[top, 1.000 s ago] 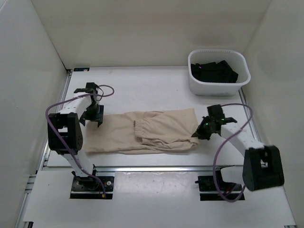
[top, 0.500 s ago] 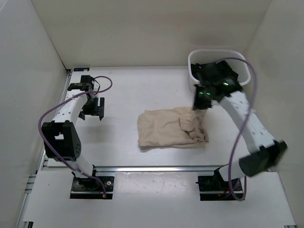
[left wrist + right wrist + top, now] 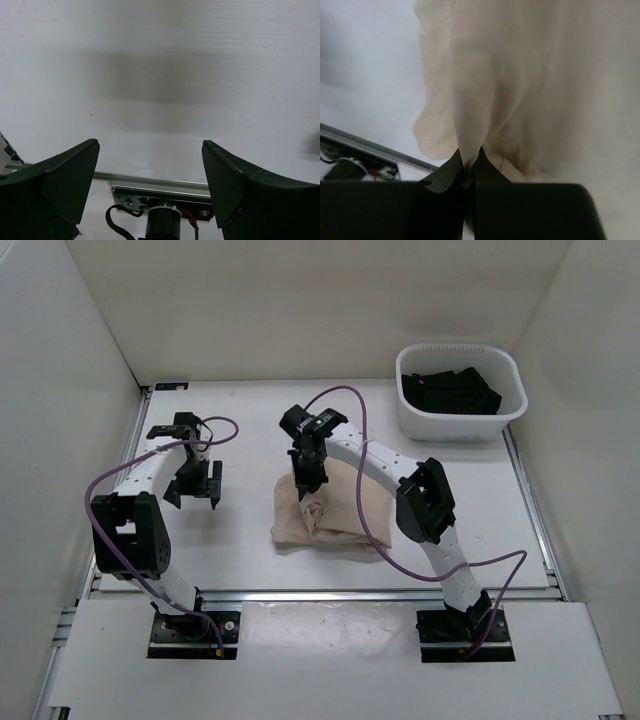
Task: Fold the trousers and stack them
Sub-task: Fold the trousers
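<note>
- Since the frame half a second ago, the trousers (image 3: 318, 522) have drawn in from a wider spread to a tighter bundle, and they sit a little further left on the table (image 3: 250, 430).
- I note the trousers now lie near the middle of the table, between the two arms and closer to the near edge than to the far wall. The cloth is layered and wrinkled, with a rumpled ridge running down the middle of the bundle.
- Over the same interval the right gripper (image 3: 307, 480) has swung from beside the basket to the far edge of the bundle. The right arm reaches across above the cloth.
- On the right wrist view I see the fingers pressed together on a thin pleat of the beige fabric. The rest of the cloth hangs away from that pinch in long folds.
- I find the left gripper (image 3: 195, 490) well apart from the trousers, on the left side of the table and almost where it was. Its fingers are spread wide with nothing between them, and bare table surface, a metal rail and a black unit with cables show below on the left wrist view.
- I record a white basket (image 3: 455, 428) at the far right corner, holding a black garment (image 3: 450, 390), clear of both grippers.
</note>
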You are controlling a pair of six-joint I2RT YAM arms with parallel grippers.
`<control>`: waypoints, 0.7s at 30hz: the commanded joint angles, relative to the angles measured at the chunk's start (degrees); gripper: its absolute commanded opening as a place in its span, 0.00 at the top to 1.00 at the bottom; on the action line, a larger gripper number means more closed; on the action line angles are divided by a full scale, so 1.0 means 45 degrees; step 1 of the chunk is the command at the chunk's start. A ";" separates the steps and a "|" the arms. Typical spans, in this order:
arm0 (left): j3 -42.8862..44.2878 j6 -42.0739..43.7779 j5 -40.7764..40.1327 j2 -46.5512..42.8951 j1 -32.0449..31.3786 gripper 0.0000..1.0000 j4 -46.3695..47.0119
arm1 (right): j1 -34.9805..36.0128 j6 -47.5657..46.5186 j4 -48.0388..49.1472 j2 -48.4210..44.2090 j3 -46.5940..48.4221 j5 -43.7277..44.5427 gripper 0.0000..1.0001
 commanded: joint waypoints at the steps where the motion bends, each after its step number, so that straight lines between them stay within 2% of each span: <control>1: -0.0207 -0.0032 0.0349 -0.0523 0.0304 0.05 0.0372 | -0.0204 0.1154 0.2402 -0.0895 -0.0232 -0.1281 1.00; 3: -0.0459 -0.0032 0.0525 -0.0405 0.0305 0.05 0.0373 | -0.0204 0.1156 0.3187 -0.0780 -0.0236 -0.1827 0.99; 5: -0.0577 -0.0032 0.0662 -0.0114 0.0305 0.05 0.0490 | -0.0204 0.1156 0.3053 -0.0410 0.0192 -0.2238 0.92; 6: -0.0578 -0.0032 0.0779 0.0004 0.0305 0.05 0.0490 | -0.0204 0.1156 0.3051 -0.0408 0.0193 -0.2375 0.75; 8: -0.0694 -0.0032 0.0781 0.0005 0.0305 0.05 0.0608 | -0.0204 0.1156 0.3051 -0.0232 0.0330 -0.2977 0.54; 11: -0.0695 -0.0032 0.0781 0.0005 0.0305 0.03 0.0608 | -0.0069 0.0397 0.3344 0.0022 0.0776 -0.3877 0.41; 13: -0.0695 -0.0032 0.0606 0.0005 0.0305 0.03 0.0608 | 0.0300 -0.0789 0.3113 0.0295 0.2079 -0.4503 0.33; 16: 0.0259 -0.0032 0.0351 -0.0248 0.0305 0.03 0.0453 | 0.0460 -0.1849 0.1862 -0.0053 0.2188 -0.3962 0.33; 17: 0.0629 -0.0032 0.0622 -0.0462 0.0189 0.03 0.0297 | 0.0344 -0.1852 0.1860 -0.1294 0.0503 -0.3243 0.35; 19: 0.1918 -0.0032 0.1071 -0.0697 -0.0181 0.03 0.0121 | -0.0258 -0.1327 0.3241 -0.3016 -0.2292 -0.1425 0.38; 20: 0.2348 -0.0032 0.1518 -0.0834 -0.0396 0.03 -0.0074 | -0.0534 -0.0454 0.3807 -0.4726 -0.3718 -0.0936 0.42; 21: 0.3048 -0.0032 0.2857 -0.0835 -0.0862 0.03 -0.0076 | -0.0846 0.0019 0.4741 -0.5478 -0.6265 -0.0583 0.46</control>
